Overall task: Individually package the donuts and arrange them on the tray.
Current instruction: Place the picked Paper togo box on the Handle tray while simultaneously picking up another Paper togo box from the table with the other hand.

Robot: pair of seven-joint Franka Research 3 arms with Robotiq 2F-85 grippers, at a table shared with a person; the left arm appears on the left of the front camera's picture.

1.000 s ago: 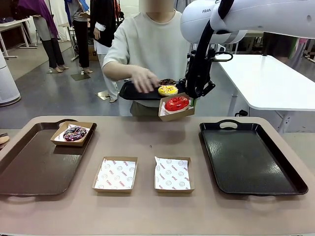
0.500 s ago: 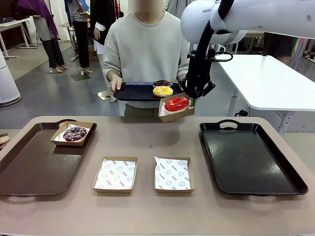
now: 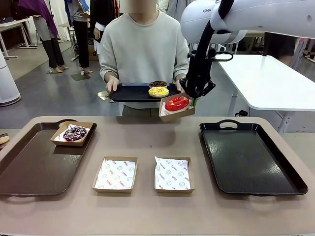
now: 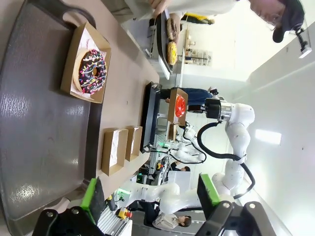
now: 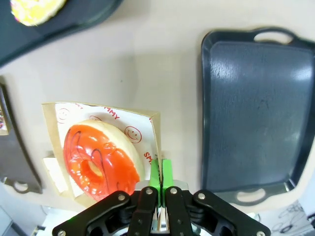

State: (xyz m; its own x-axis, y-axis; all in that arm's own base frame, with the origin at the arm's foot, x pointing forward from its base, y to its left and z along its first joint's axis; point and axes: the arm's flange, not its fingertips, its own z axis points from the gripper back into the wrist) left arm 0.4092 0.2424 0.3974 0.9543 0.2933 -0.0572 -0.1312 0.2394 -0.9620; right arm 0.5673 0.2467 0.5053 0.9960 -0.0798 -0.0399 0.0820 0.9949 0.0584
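Note:
My right gripper (image 3: 193, 96) (image 5: 160, 173) is shut on the wall of a cardboard box (image 3: 176, 110) (image 5: 106, 147) holding the glossy red donut (image 3: 176, 103) (image 5: 99, 161), lifted above the table's far edge. The person holds a small black tray (image 3: 133, 92) carrying the yellow donut (image 3: 159, 91) (image 5: 34, 10) and the chocolate-brown donut (image 3: 158, 84). The dark donut with purple-pink sprinkles (image 3: 75, 133) (image 4: 91, 71) lies boxed on the brown tray (image 3: 29, 167) at left. My left gripper (image 4: 150, 194) is open, nearly level, beyond that tray's left side, with nothing between its fingers.
Two paper-lined boxes (image 3: 115, 174) (image 3: 172, 174) lie at the table's front middle, with nothing in them. A black tray (image 3: 248, 160) (image 5: 251, 113) lies at the right. A white table (image 3: 270, 81) stands beyond the right side.
The person's hand left the donuts and both hands now hold the small black tray, which moved a little left. My right gripper with the boxed red donut has barely moved.

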